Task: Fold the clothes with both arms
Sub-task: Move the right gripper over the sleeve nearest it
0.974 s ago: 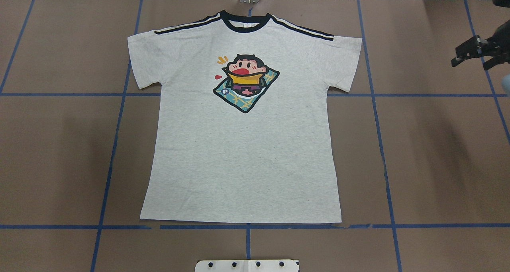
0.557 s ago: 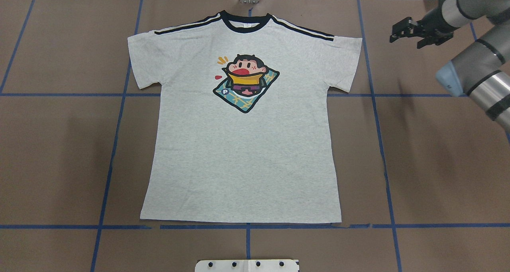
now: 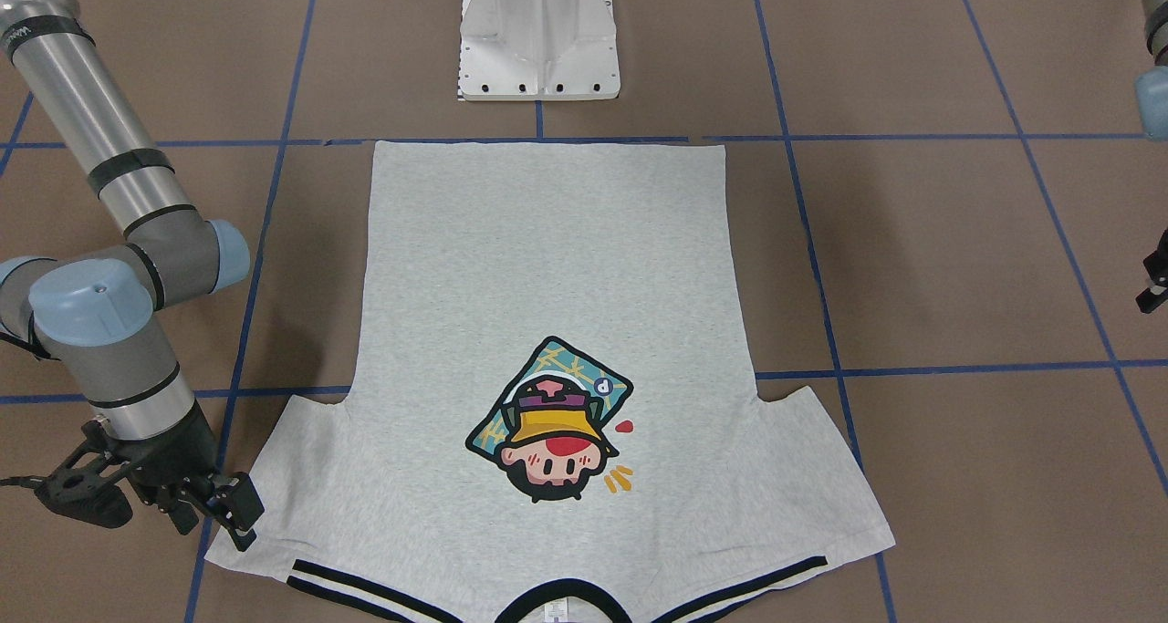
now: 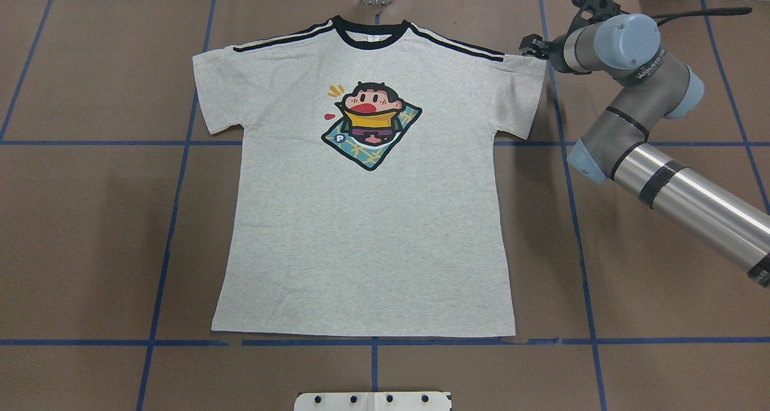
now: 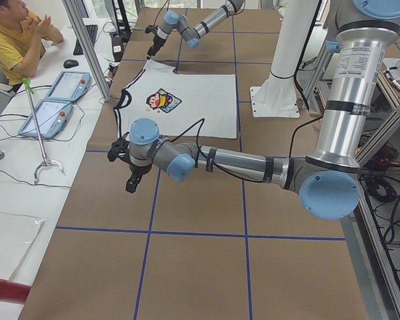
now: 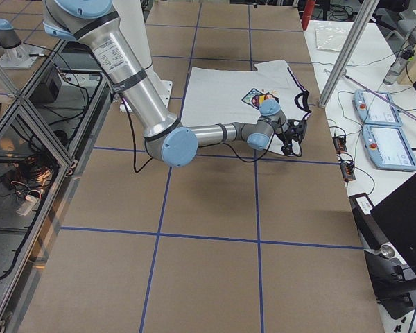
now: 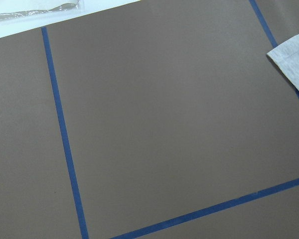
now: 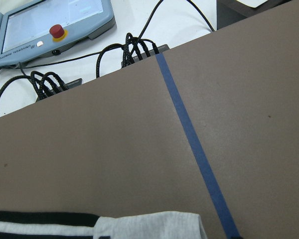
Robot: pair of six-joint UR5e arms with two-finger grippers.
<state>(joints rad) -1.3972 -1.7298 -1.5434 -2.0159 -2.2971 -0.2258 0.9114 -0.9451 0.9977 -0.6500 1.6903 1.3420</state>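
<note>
We find the T-shirt (image 4: 367,218) lying flat on the surface (image 4: 90,230), its hem nearest the pedestal base (image 3: 538,48) and its collar farthest from it. The right gripper (image 3: 219,518) sits just beside the T-shirt's sleeve corner on the robot's right. The left gripper (image 5: 130,177) hangs well apart from the opposite sleeve.

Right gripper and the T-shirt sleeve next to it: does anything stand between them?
Nothing visible does. The right gripper hangs right at the outer edge of the sleeve of the T-shirt, which lies flat. Only bare brown table shows around that edge.
</note>
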